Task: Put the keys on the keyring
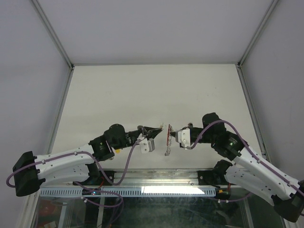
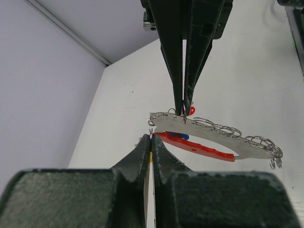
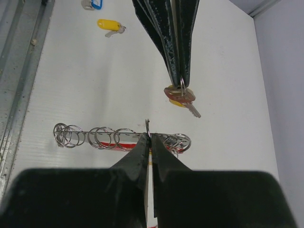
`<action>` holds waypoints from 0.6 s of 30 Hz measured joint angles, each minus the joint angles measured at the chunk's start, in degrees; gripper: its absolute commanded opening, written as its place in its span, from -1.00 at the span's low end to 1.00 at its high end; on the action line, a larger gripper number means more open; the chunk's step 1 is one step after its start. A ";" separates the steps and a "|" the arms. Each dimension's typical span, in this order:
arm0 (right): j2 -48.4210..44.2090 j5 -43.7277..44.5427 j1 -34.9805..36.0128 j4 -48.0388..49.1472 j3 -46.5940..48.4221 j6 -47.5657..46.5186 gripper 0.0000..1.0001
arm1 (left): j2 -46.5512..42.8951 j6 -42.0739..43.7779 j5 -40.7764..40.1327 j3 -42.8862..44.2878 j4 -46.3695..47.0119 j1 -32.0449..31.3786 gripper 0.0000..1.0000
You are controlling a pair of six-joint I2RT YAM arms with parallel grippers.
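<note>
Since our left claw (image 3: 181, 81) is clamped on the loop of a red key (image 3: 179, 95), we find it just left of the keyring (image 3: 118, 137), apart from it. The ring row runs crosswise to both claws, one ring pinched in our shut right claw (image 3: 148, 137).

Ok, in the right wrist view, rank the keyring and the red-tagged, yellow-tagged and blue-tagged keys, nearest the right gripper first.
1. keyring, in the right gripper.
2. red-tagged key, just ahead, slightly right.
3. yellow-tagged key, upper left.
4. blue-tagged key, top edge.
</note>
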 measured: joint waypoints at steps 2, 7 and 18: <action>0.11 -0.94 0.02 0.09 0.00 0.92 -1.00 | -1.14 0.94 0.74 -0.92 1.36 0.00 -1.00; 0.13 -2.93 0.02 1.36 -0.02 3.52 -1.00 | -3.58 1.73 1.68 -2.19 4.02 0.00 -1.00; 5.22 -14.49 -5.05 5.68 -0.02 10.95 -1.00 | -4.87 2.89 1.73 -13.44 20.52 0.00 -1.00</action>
